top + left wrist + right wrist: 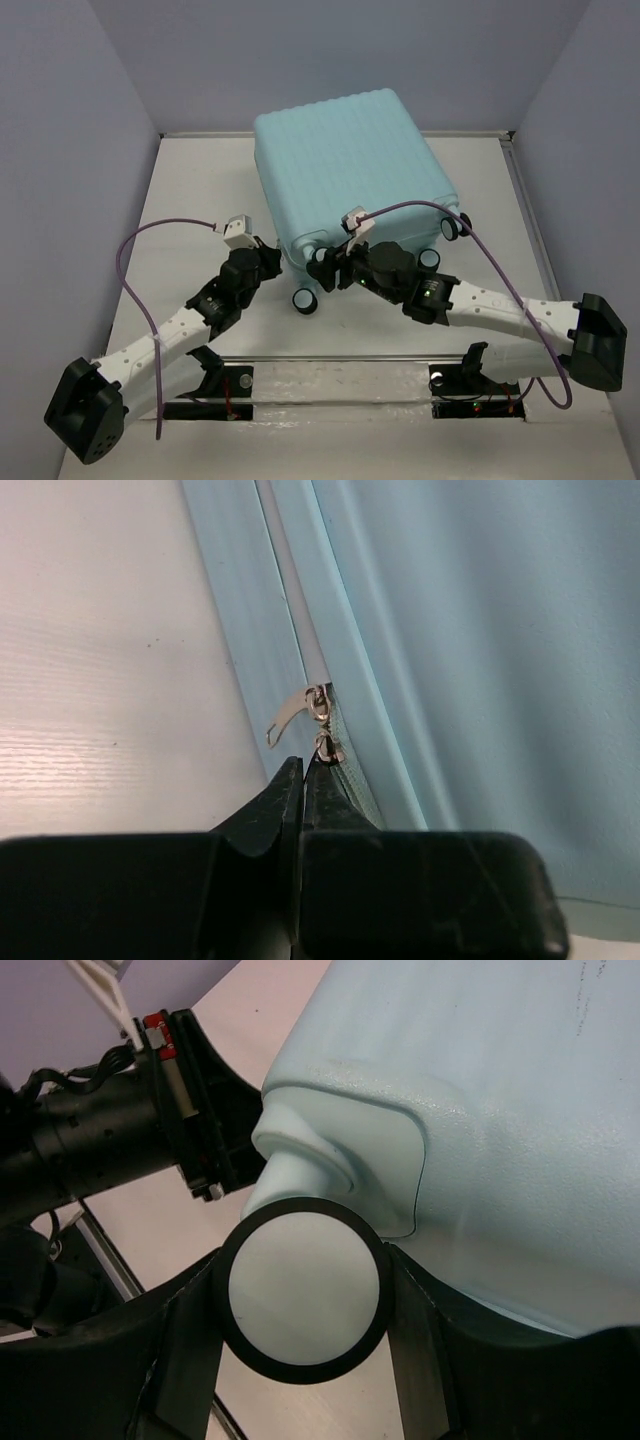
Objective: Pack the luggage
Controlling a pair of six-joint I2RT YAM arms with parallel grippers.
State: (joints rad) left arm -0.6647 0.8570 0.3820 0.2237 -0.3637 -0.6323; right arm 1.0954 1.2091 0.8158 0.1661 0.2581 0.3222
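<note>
Two grippers meet the closed luggage (pixel 350 170), lying flat at the table's (pixel 200 180) far middle. The left gripper (pixel 305 768) has its jaws pinched together on a zip pull (pixel 326 748). The right gripper (pixel 300 1305) has its jaws clamped on a wheel (pixel 303 1280).

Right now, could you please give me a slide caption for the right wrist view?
Right gripper clamps a black-rimmed spinner wheel at a corner of the pale mint-blue luggage.
</note>
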